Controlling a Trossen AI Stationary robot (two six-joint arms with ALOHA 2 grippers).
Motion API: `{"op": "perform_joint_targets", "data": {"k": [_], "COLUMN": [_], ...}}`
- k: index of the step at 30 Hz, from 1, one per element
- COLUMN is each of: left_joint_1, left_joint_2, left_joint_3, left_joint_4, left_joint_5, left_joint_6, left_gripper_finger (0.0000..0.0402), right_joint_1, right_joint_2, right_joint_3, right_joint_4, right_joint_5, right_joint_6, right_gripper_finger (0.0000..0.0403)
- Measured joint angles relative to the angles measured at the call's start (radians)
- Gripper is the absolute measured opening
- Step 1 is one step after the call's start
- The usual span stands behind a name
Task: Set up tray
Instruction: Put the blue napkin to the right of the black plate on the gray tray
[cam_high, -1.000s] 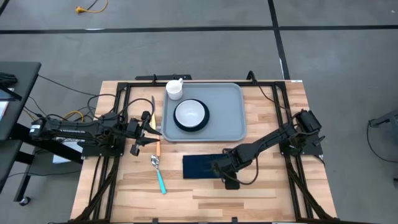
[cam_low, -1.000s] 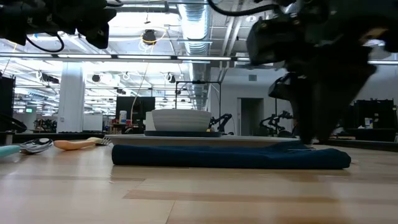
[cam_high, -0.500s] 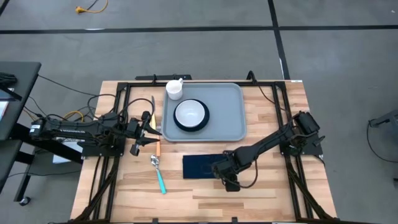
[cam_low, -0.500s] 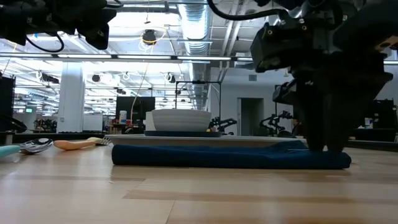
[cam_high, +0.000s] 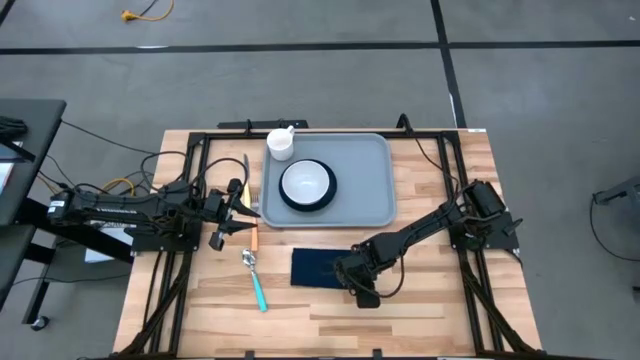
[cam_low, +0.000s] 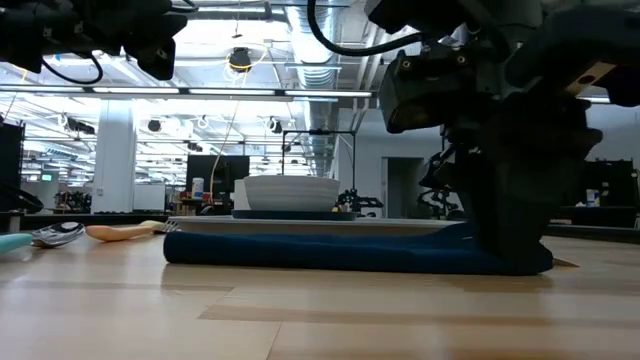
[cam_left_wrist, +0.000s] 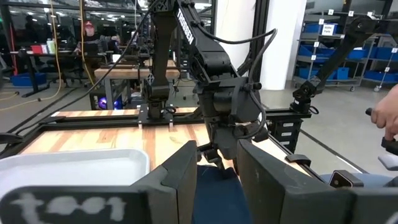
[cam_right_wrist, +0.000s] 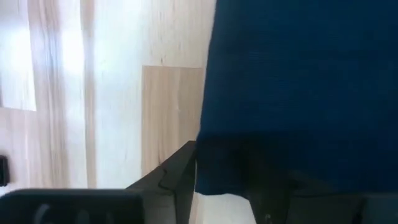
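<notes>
Napkin step in hand, judging by the layout. Grey-blue tray (cam_high: 365, 185) lying at the far middle of the table, already carrying a dark teal plate (cam_high: 306, 199) with a white bowl (cam_high: 305, 182) on it; white cup (cam_high: 281, 143) sitting at the tray's far left corner. Dark navy napkin (cam_high: 315, 269) flat on the wood just in front of the tray, not on it. Right gripper (cam_high: 357, 283) down at the napkin's right end, in front of the tray; in the right wrist view fingers (cam_right_wrist: 171, 177) seen straddling the cloth's edge, apart but narrowing, grip not yet certain. Cannot tell whether the cloth is truly pinched. Left gripper (cam_high: 232, 215) waiting off the tray's left edge, above the table, fingers (cam_left_wrist: 180, 177) apart and holding nothing. Orange-handled utensil (cam_high: 254, 238) and teal-handled spoon (cam_high: 257, 283) lying left of the tray's near corner, untouched.

Next, probably: close firmly on the napkin's edge, confirm a real pinch on the fabric rather than a scrape along the wood, then lift clear and carry toward the tray's open right half, beside the plate. Thin cloth apt to slip or fold on the lift.
</notes>
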Motion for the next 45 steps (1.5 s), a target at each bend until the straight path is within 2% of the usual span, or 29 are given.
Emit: {"op": "perform_joint_targets", "data": {"k": [4, 6, 15, 23, 30, 35, 45], "left_joint_1": [0.000, 0.000, 0.000, 0.000, 0.000, 0.000, 0.000], "left_joint_2": [0.000, 0.000, 0.000, 0.000, 0.000, 0.000, 0.000], "left_joint_3": [0.000, 0.000, 0.000, 0.000, 0.000, 0.000, 0.000], "left_joint_4": [0.000, -0.004, -0.012, -0.013, -0.013, -0.012, -0.015], "left_joint_5": [0.000, 0.000, 0.000, 0.000, 0.000, 0.000, 0.000], "left_joint_6": [0.000, 0.000, 0.000, -0.001, -0.002, -0.002, -0.004], "left_gripper_finger": [0.0105, 0.0105, 0.0105, 0.0105, 0.0105, 0.0105, 0.0105], "right_joint_1": [-0.008, -0.009, 0.020, 0.099, 0.160, 0.187, 0.203], "right_joint_2": [0.002, 0.002, -0.065, -0.213, -0.348, -0.413, -0.459], "right_joint_3": [0.000, 0.000, -0.011, -0.010, -0.007, -0.006, 0.014], "right_joint_4": [-0.012, -0.018, -0.169, -0.301, -0.346, -0.382, -0.429], "right_joint_5": [0.000, -0.003, 0.017, 0.185, 0.374, 0.459, 0.480], "right_joint_6": [0.001, 0.012, 0.158, 0.336, 0.491, 0.547, 0.596], "right_gripper_finger": [0.0036, 0.0013, 0.0002, 0.0001, 0.0000, 0.0000, 0.0000]}}
